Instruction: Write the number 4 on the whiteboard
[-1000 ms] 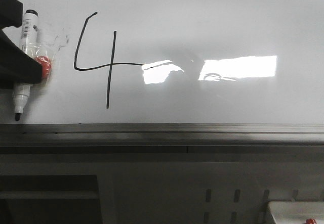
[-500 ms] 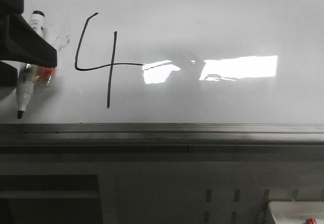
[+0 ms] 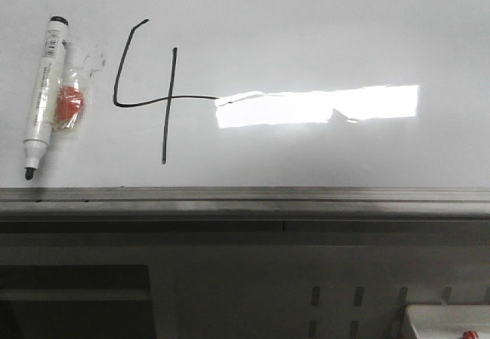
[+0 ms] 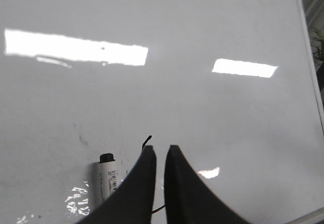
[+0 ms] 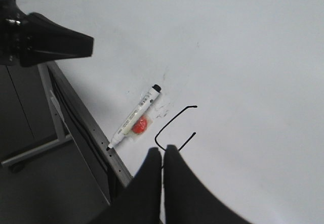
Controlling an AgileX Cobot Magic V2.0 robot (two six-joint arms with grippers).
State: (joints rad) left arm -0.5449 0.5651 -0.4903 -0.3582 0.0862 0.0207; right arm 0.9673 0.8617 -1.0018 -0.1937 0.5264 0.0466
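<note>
The number 4 [image 3: 153, 98] is drawn in thin black line on the glossy whiteboard [image 3: 306, 33], left of a bright glare. A white marker [image 3: 42, 94] with a black tip lies free on the board left of the 4, tip toward the rail. No gripper shows in the front view. My left gripper [image 4: 160, 149] hovers above the board beside the marker [image 4: 107, 178], jaws nearly together and empty. My right gripper [image 5: 162, 150] hangs over the 4 [image 5: 174, 128], jaws pressed together and empty.
A red object in clear wrap [image 3: 69, 103] lies against the marker. The grey edge rail [image 3: 245, 195] runs along the board's near side. A white tray [image 3: 448, 320] sits at the lower right. Faint black smudges [image 3: 96, 57] mark the board by the marker.
My left gripper, over the marker at the left edge, has let go and left the front view. The marker now lies free on the board, and the arm reflections have cleared from the glare.
</note>
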